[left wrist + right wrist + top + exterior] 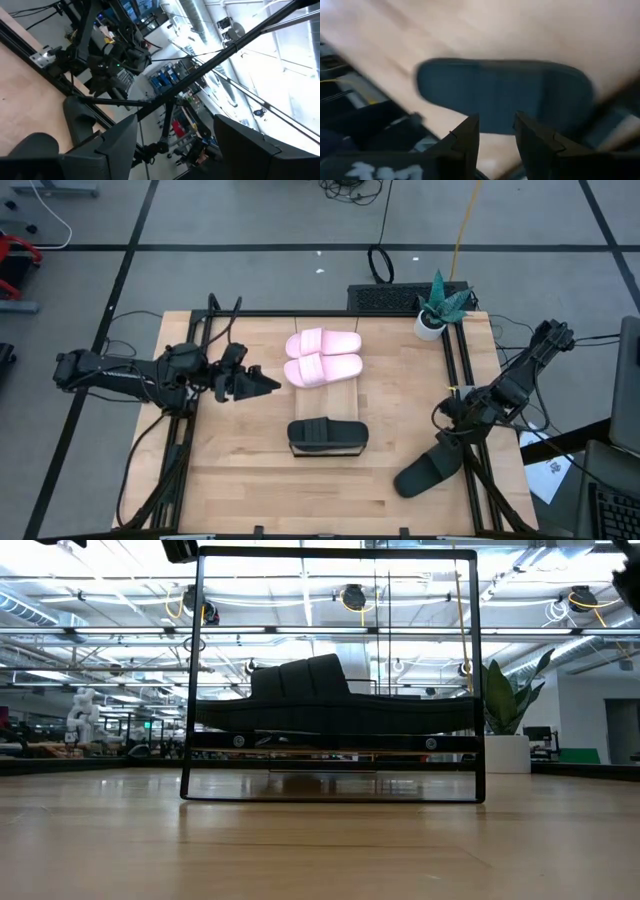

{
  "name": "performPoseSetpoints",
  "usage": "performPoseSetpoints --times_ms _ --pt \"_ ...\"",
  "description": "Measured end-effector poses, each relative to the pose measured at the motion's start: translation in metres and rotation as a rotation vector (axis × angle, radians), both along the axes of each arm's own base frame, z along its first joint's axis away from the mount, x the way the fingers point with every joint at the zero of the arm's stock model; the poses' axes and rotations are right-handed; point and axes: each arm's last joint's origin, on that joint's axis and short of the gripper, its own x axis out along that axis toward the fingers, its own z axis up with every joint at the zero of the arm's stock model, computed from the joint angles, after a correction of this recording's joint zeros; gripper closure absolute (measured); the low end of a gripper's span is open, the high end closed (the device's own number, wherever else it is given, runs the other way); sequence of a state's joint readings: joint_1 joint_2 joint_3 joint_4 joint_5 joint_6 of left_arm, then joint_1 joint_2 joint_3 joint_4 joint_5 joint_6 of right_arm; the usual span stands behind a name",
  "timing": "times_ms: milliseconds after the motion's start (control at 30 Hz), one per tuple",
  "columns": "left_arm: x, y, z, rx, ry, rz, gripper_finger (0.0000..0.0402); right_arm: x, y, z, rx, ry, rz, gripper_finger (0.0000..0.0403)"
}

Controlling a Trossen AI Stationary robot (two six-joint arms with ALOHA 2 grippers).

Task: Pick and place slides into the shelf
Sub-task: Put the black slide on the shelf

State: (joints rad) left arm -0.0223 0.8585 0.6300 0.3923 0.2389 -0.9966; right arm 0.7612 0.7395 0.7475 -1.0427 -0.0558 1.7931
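The shelf (pixel 340 402) of light planks with black wire ends (pixel 330 795) lies down the middle of the table. Two pink slides (pixel 322 357) rest side by side, soles down, on its far part. One black slide (pixel 327 435) sits on its near end, also in the low view (pixel 320 700). A second black slide (pixel 428 470) is at the table's near right, with my right gripper (pixel 455 442) part open above it. My left gripper (pixel 262 383) hovers open left of the shelf, pointing toward it, with nothing between its fingers (pixel 115 145). My right gripper has nothing between its two fingers (pixel 470 137). It comes slanting down from the table's far right, and the fingers are in the air above the black slide. The slide (pixel 505 95) stretches out ahead of the fingers and lies on the table by the right rail.
A potted plant (pixel 432 310) stands at the table's far right corner, beside a black box (pixel 385 298). Black rails run along the table's left side (pixel 185 450) and right side (pixel 480 480). Bare wood lies between the shelf and the black slide at the near right.
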Motion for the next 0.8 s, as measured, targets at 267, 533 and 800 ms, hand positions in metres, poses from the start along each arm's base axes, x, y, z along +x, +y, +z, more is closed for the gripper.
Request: performPoseSetpoints --times_ms 267,533,800 --pt "0.001 0.0 -0.003 -0.003 0.034 0.017 0.0144 -0.007 -0.002 -0.01 0.024 0.146 0.02 0.0291" --pt "0.001 0.001 -0.005 -0.008 0.054 0.037 0.0144 -0.002 0.003 -0.046 0.063 0.12 0.038 0.0291" --pt "0.001 0.001 -0.005 -0.038 0.059 0.046 0.0144 -0.005 0.001 -0.063 0.036 0.133 0.062 0.0291"
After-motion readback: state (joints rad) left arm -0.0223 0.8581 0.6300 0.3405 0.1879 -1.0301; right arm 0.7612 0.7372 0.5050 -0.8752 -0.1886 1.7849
